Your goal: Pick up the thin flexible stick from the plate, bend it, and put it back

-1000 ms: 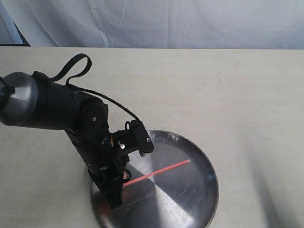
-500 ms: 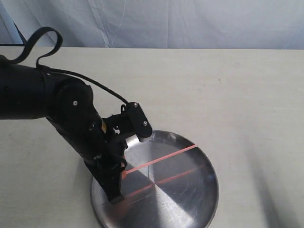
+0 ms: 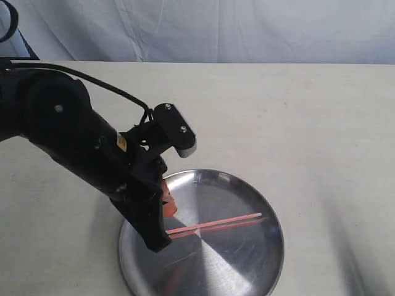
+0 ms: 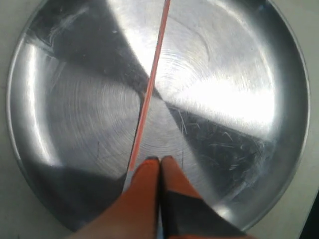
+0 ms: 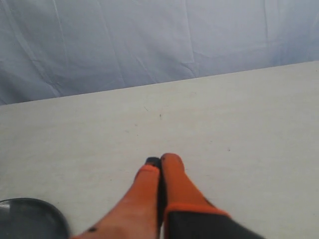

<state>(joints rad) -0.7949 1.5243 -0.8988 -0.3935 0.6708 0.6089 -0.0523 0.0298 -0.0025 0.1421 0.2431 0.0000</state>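
Note:
The stick is a straight orange-red strand just over its reflection on the steel plate. My left gripper hovers over the plate's left part. In the left wrist view the left gripper is shut, tips pressed together with nothing between them. There the stick runs across the plate and its near end lies along the outside of one finger. The right gripper is shut and empty over bare table, outside the exterior view.
The black left arm covers the table left of the plate. A grey cloth backdrop hangs behind the table's far edge. The plate's rim shows at a corner of the right wrist view.
The left arm has risen. The stick, lifted clear of its reflection half a second ago, now sits low against the plate and a little further right.

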